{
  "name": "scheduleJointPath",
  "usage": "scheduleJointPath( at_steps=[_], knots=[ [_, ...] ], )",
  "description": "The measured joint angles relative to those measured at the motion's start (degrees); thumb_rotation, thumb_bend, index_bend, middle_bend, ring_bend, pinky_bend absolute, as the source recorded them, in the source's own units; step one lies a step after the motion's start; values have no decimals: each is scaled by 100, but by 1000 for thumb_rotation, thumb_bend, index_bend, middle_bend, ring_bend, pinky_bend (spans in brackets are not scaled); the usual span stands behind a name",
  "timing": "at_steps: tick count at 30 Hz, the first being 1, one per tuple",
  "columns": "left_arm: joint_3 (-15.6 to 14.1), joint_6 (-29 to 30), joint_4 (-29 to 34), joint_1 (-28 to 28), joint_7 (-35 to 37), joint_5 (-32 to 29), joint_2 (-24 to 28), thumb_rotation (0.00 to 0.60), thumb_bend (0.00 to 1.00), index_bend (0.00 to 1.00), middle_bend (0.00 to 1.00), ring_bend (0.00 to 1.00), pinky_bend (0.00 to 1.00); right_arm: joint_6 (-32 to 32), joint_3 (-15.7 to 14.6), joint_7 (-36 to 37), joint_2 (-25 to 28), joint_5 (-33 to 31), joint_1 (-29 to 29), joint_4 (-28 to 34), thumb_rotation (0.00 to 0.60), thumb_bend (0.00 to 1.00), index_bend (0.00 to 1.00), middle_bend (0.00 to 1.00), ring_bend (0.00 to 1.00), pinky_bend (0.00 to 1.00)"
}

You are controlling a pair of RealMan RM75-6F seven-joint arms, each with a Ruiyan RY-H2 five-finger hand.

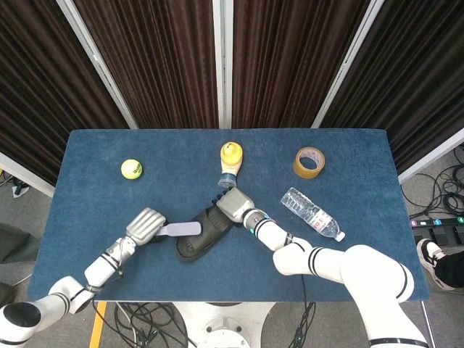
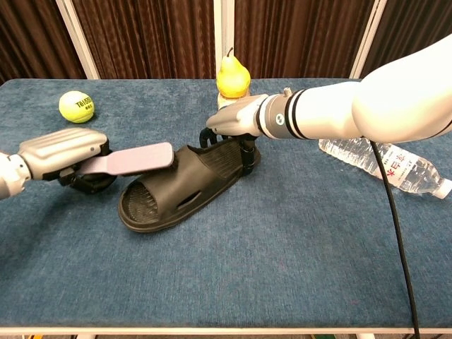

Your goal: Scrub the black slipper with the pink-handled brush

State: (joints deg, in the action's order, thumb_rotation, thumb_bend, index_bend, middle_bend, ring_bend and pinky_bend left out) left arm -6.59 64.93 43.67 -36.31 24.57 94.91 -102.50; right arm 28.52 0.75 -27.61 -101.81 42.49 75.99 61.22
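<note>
The black slipper [image 2: 182, 186] [image 1: 201, 232] lies on the blue table, toe toward the front left. My right hand [image 2: 236, 120] [image 1: 230, 204] grips its heel end. My left hand [image 2: 62, 157] [image 1: 144, 226] holds the pink-handled brush [image 2: 128, 159] [image 1: 180, 230] by its handle. The brush head lies flat over the slipper's toe strap; whether the bristles touch it I cannot tell.
A tennis ball [image 2: 75, 106] sits at the back left. A yellow pear [image 2: 231, 76] stands just behind my right hand. A plastic water bottle [image 2: 385, 164] lies to the right, and a roll of tape [image 1: 309, 162] sits at the back right.
</note>
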Motion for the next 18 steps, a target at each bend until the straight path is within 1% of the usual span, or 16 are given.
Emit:
scheduleJointPath(
  at_steps=[6, 8, 10, 12, 13, 14, 16, 18],
  knots=[
    [-242, 208, 681, 124, -305, 237, 373, 600, 600, 1000, 1000, 1000, 1000, 25, 21, 4, 16, 1, 4, 40, 600, 271, 481, 357, 199, 207],
    [-283, 351, 922, 179, -395, 300, 503, 600, 600, 1000, 1000, 1000, 1000, 17, 28, 12, 38, -8, 6, 66, 600, 261, 449, 339, 191, 201],
    [-294, 502, 1102, 235, -464, 334, 609, 600, 600, 1000, 1000, 1000, 1000, 1, 24, 15, 60, -21, 8, 96, 600, 183, 344, 285, 141, 169],
    [-258, 612, 1268, 305, -512, 308, 712, 600, 600, 1000, 1000, 1000, 1000, -35, 15, 26, 100, -39, 10, 156, 600, 58, 132, 159, 38, 78],
    [-225, 621, 1306, 327, -515, 264, 738, 600, 599, 1000, 1000, 1000, 1000, -46, 11, 32, 123, -46, 11, 191, 600, 28, 61, 97, 11, 41],
    [-167, 616, 1332, 357, -518, 176, 748, 600, 599, 1000, 1000, 1000, 1000, -58, 8, 42, 157, -57, 13, 244, 600, 10, 14, 42, 0, 12],
    [-56, 572, 1346, 401, -550, -13, 745, 600, 597, 1000, 1000, 1000, 1000, -65, 7, 60, 216, -73, 14, 340, 600, 0, 0, 2, 0, 0],
    [106, 463, 1339, 451, -641, -305, 723, 600, 595, 1000, 1000, 1000, 1000, -43, 4, 74, 306, -81, 13, 479, 600, 0, 0, 0, 0, 0]
  ],
)
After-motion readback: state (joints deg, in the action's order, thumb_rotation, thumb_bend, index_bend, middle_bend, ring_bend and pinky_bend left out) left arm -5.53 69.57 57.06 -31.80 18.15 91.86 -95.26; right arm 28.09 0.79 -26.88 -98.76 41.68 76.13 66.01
